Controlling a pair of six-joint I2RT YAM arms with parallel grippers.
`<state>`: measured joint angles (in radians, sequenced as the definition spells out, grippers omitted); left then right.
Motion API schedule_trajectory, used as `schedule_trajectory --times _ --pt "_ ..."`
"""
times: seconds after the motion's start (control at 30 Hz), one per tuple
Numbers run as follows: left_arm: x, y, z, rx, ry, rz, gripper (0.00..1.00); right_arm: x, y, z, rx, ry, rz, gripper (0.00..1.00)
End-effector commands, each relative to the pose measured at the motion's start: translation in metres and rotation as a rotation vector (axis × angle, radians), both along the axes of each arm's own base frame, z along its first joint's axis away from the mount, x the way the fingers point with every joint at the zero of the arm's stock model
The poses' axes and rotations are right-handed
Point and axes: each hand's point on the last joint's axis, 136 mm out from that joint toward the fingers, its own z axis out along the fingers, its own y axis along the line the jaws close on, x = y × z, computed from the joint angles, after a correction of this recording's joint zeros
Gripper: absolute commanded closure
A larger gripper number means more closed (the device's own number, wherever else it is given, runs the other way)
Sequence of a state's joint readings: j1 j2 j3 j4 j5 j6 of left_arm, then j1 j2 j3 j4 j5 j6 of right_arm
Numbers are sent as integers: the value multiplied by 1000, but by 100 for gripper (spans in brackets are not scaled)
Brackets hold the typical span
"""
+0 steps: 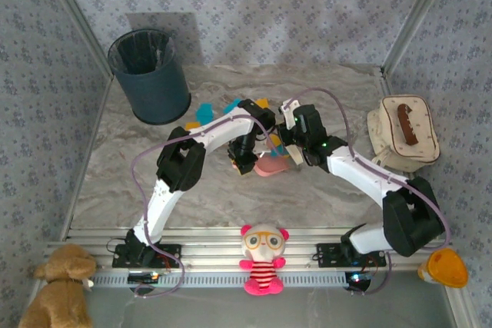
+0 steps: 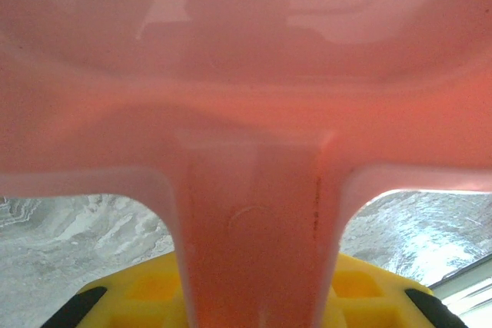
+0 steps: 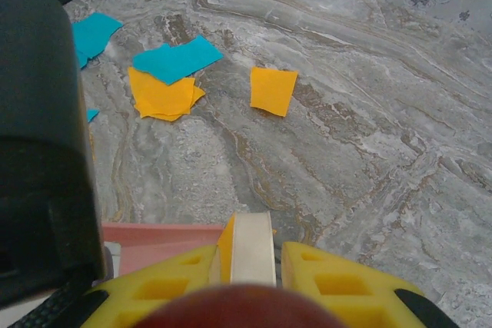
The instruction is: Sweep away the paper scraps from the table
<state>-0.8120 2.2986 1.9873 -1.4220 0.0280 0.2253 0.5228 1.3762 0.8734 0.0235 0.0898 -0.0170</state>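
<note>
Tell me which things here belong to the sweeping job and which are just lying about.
Job: paper scraps, pink dustpan in the left gripper, pale handle in the right gripper, table, probably the bin.
Lying about: cream bag, teddy bear, striped doll, orange thing by the right base.

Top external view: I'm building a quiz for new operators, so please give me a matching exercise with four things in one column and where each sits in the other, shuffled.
Things:
1. dark bin
2. paper scraps
3. cream pouch
4. striped doll

Places:
A. right side of the table
B. near edge, centre
C. far-left part of the table
D. centre, toward the far side

Pairs: 1-C, 2-D, 3-A, 4-B
</note>
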Motion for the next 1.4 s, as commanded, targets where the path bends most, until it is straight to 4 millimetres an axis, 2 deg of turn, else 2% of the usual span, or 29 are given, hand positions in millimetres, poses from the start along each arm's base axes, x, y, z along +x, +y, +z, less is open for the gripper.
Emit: schedule_trajectory --times 0.0,0.33,0.47,0.67,0.83,0.93,1.37 --pt "3 1 -1 25 -18 16 100 -25 23 4 72 46 92 100" --pt "8 2 7 10 -70 19 100 -38 23 32 119 3 108 100" --pt "10 5 9 14 -90 17 100 -38 18 41 116 -23 86 100" --pt "2 17 7 34 -86 18 100 -33 3 53 111 -75 4 100" --pt "-6 26 8 36 -81 20 100 -23 -22 49 70 -95 -144 100" --pt "-7 28 12 22 -94 26 100 -18 -33 39 61 -67 -217 100" --pt "-9 31 30 -35 -138 28 100 -4 -44 8 -12 -11 -289 100"
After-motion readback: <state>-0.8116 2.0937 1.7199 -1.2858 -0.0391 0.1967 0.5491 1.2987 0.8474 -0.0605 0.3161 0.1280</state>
